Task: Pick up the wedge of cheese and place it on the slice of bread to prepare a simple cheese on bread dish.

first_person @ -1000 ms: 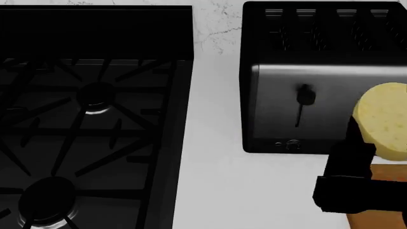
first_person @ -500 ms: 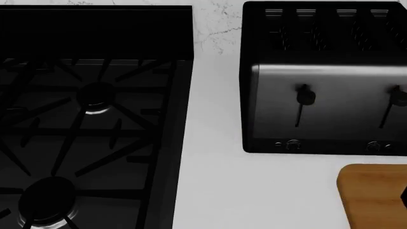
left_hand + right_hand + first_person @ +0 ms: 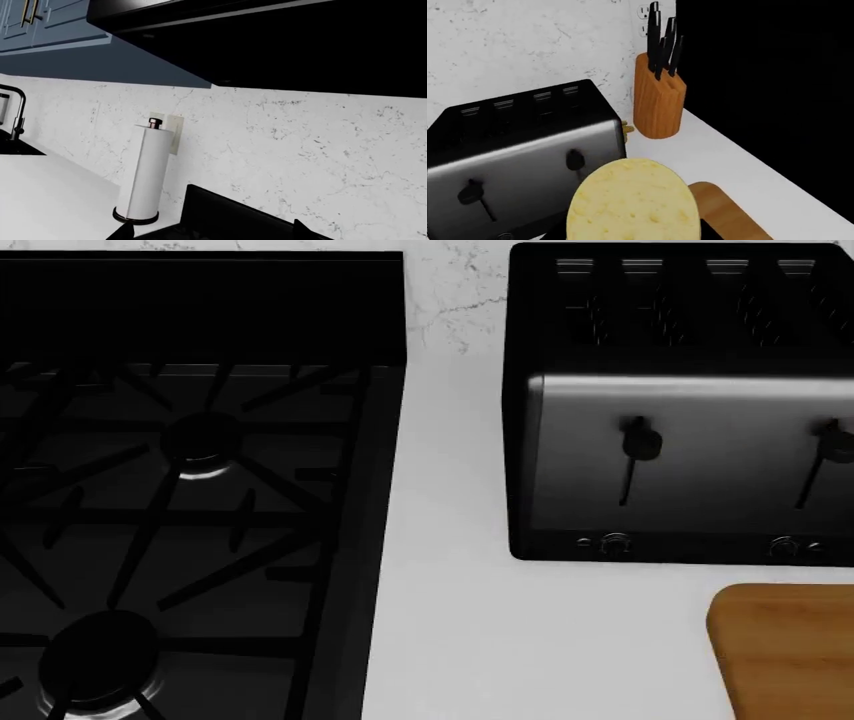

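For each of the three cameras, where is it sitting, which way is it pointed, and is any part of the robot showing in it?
Head view: on the robot's head, looking down at the stove, toaster and cutting board; no arm shows.
Left wrist view: on the left arm, aimed up at the wall, with a paper towel roll; the claw's fingertips show at the bottom edge.
Right wrist view: on the right arm, close behind the cheese, facing the toaster and knife block; the claw's fingers show on both sides of the cheese.
Shared: head and right wrist views both show the toaster and the cutting board.
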Tool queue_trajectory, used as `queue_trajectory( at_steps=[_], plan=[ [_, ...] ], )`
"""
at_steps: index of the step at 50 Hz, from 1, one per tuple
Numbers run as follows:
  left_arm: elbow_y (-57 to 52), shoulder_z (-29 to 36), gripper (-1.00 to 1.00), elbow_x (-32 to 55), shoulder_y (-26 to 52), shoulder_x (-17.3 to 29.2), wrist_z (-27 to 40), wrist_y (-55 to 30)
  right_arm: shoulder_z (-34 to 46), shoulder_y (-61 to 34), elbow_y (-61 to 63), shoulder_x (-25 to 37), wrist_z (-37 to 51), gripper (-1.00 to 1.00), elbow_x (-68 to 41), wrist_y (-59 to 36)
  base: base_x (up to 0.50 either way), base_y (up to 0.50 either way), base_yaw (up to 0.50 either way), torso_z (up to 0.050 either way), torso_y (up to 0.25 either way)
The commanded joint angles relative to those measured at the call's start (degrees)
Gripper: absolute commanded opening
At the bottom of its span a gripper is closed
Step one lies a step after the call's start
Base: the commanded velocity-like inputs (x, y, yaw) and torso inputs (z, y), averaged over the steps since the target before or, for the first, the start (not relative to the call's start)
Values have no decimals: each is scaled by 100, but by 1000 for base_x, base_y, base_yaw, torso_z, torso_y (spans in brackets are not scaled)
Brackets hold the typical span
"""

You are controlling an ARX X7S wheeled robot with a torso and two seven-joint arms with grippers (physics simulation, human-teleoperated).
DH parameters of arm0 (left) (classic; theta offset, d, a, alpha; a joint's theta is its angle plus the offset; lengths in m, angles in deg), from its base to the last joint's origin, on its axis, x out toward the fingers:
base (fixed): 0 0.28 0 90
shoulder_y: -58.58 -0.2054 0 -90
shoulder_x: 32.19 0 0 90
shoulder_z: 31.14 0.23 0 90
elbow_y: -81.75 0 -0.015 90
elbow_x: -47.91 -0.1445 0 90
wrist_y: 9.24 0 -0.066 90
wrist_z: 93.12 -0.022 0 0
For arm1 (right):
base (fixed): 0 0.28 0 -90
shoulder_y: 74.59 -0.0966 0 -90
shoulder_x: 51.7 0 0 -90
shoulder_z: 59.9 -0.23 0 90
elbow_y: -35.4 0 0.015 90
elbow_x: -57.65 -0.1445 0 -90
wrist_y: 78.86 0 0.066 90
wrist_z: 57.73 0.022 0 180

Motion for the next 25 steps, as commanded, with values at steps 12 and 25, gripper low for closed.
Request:
queue_trajectory(
  at_steps=[12,25],
  plan=[
    [18,51,100,20,-18,47,55,45,346,403,-621,-89,-303,-100,498,-157,0,0,0,0,0],
    [5,36,100,59,-28,51,85,65,737,269,-789,117,-449,-100,591,-31,0,0,0,0,0]
  ],
)
